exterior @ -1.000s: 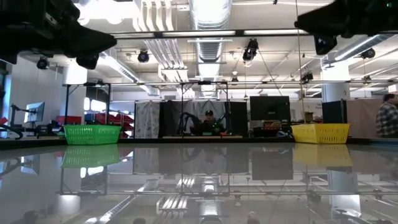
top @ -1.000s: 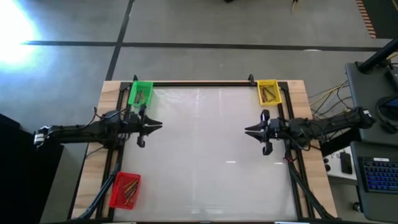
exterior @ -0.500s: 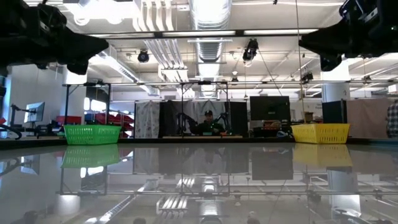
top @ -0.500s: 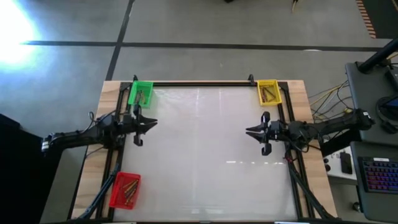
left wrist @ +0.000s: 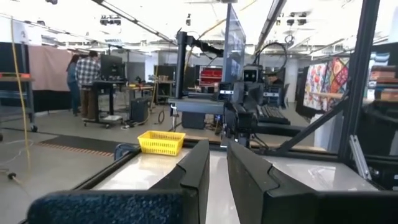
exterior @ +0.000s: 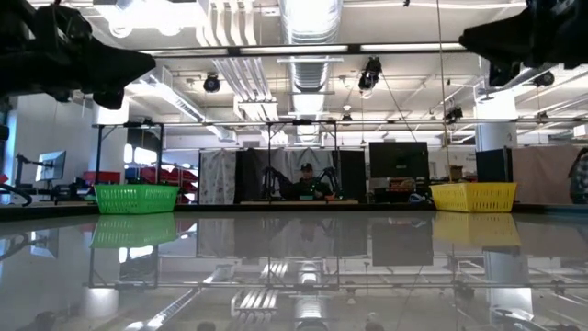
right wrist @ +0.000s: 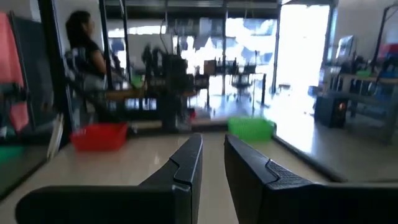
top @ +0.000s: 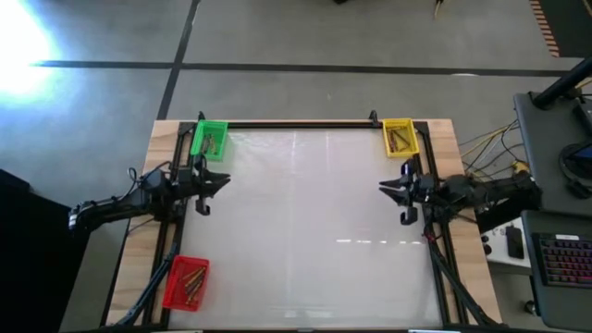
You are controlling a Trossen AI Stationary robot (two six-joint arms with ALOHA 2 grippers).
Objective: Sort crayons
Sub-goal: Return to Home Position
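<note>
The crayons lie as small sticks inside three bins: a green bin [top: 209, 139] at the far left, a yellow bin [top: 400, 137] at the far right and a red bin [top: 188, 282] at the near left. My left gripper [top: 227, 179] hangs over the table's left side, just near of the green bin, and points toward the table's middle. My right gripper [top: 382, 191] hangs over the right side, near of the yellow bin, facing the table's middle. Each gripper [left wrist: 217, 149] [right wrist: 213, 142] is shut to a narrow slit with nothing in it.
The white tabletop [top: 305, 213] between the two grippers carries no loose object that I can see. A black frame rail [top: 296, 126] runs along the far edge. People stand in the room beyond the table [right wrist: 84, 43]. A desk with a keyboard [top: 564, 259] stands to the right.
Both arms have drawn back from the table's middle. My left gripper has gone toward the left edge and my right gripper toward the right edge. Both stay above the table with the same narrow slit. The bins and crayons have not moved.
</note>
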